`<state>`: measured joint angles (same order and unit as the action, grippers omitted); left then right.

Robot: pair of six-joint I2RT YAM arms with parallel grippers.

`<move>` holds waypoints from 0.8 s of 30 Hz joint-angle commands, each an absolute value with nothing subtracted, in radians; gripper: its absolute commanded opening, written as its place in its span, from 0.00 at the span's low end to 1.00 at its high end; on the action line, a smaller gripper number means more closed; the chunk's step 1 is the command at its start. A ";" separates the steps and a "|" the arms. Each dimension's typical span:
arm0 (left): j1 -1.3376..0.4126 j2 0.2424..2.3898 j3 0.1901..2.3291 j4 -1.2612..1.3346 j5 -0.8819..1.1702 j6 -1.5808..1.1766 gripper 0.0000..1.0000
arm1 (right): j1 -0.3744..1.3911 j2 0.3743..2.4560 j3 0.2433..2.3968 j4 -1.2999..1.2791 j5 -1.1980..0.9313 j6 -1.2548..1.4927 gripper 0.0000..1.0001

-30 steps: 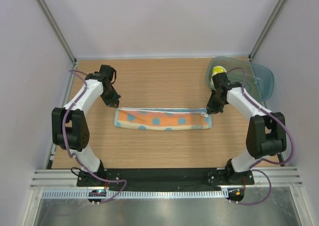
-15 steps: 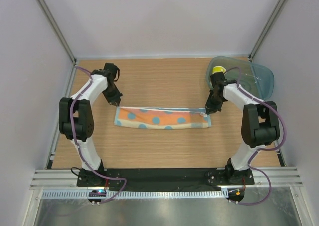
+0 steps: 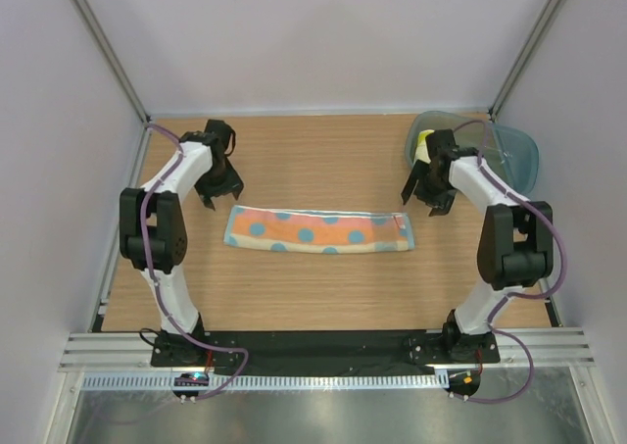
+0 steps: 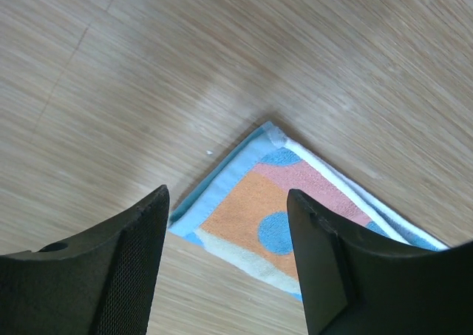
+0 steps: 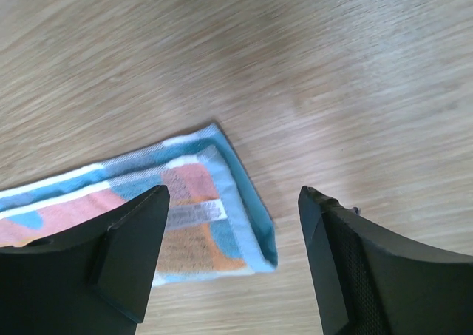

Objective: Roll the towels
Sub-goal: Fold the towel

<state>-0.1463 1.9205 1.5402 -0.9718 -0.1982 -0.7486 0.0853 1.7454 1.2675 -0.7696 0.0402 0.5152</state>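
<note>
The blue towel is laid flat as a long folded strip on the table; the left gripper is held above its left end, jaws spread; the right gripper is held above its right end, jaws spread.

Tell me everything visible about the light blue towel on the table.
The light blue towel is thin, terry-looking cloth printed with orange patches and blue dots. It has a blue hem and a small white label near its right end. It lies flat on the wooden table as a long narrow strip, apparently folded lengthwise and not yet rolled. The left tool and right tool hang open beyond its far corners, not touching it.
</note>
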 commanded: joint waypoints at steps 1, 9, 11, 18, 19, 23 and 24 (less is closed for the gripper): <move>-0.149 1.800 1.536 -1.005 -0.276 -0.742 0.66 | 0.106 1.589 1.273 -0.790 0.072 0.505 0.78; -0.192 1.600 1.312 -0.895 -0.168 -0.744 0.55 | 0.388 1.456 1.155 -0.707 -0.104 0.508 0.40; -0.210 1.560 1.224 -0.850 -0.124 -0.752 0.47 | 0.454 1.471 1.126 -0.619 -0.243 0.537 0.18; -0.229 1.597 1.101 -0.723 0.034 -0.776 0.36 | 0.541 1.607 1.086 -0.482 -0.396 0.580 0.01; -0.232 1.606 1.097 -0.713 0.040 -0.781 0.36 | 0.540 1.626 1.088 -0.477 -0.425 0.575 0.01; -0.229 1.660 1.088 -0.701 0.009 -0.785 0.35 | 0.540 1.729 1.065 -0.414 -0.466 0.543 0.01; -0.229 1.667 1.088 -0.703 0.006 -0.787 0.34 | 0.538 1.770 1.063 -0.416 -0.466 0.538 0.01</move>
